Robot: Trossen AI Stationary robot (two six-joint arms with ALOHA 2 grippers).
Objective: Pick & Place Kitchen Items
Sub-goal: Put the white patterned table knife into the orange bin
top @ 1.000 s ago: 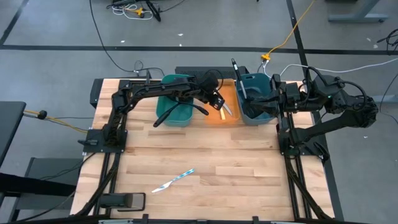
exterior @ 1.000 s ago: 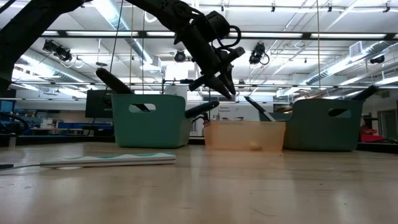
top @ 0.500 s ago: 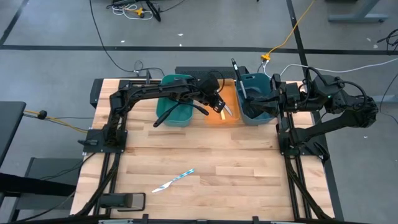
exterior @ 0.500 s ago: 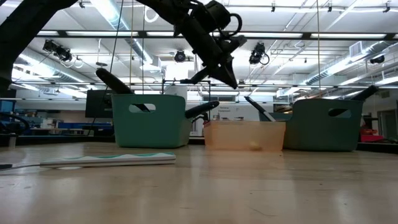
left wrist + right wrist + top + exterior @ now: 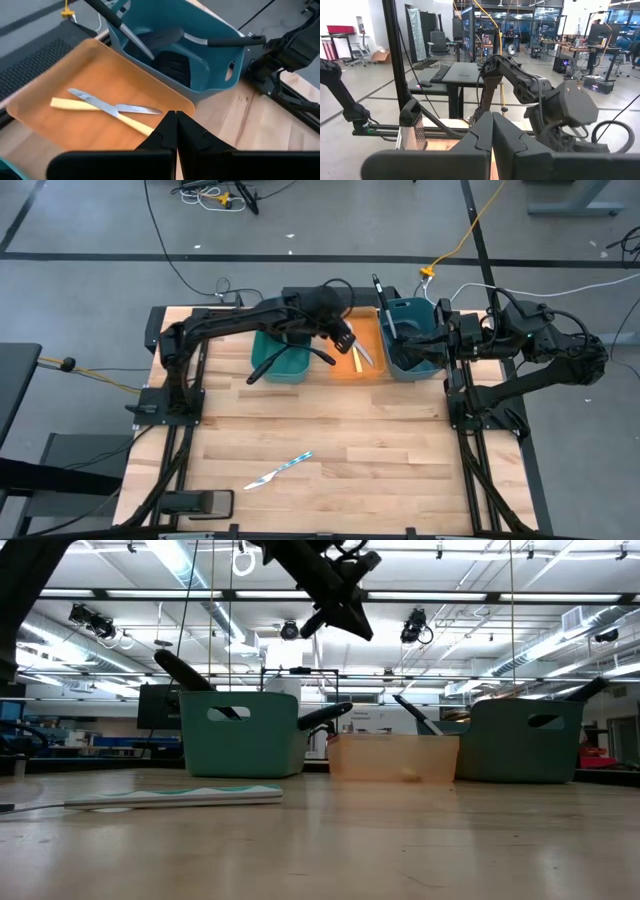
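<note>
- Left gripper (image 5: 347, 340) is seen raised over the near-left part of the orange tray (image 5: 372, 368), with its fingers (image 5: 167, 131) pressed together and nothing between them
- Two knives are found crossed inside that tray: a pale-yellow-handled knife (image 5: 95, 111) lies under a second knife (image 5: 97, 102), and the pair is also seen from above (image 5: 359, 356)
- Right gripper (image 5: 447, 340) is held at the right-hand teal bin (image 5: 404, 366), fingers (image 5: 492, 131) shut and empty
- Several black utensils are kept in the right bin, among them a black handle (image 5: 383, 305) that sticks up over its rim
- A black spatula (image 5: 268, 362) is leaned out over the front of the left teal bin (image 5: 297, 375), beside a second black utensil (image 5: 320, 356)
- A light-blue-handled knife (image 5: 279, 470) is left flat on the wooden table (image 5: 400, 460), well apart from the bins; it is also visible at table height (image 5: 172, 797)
</note>
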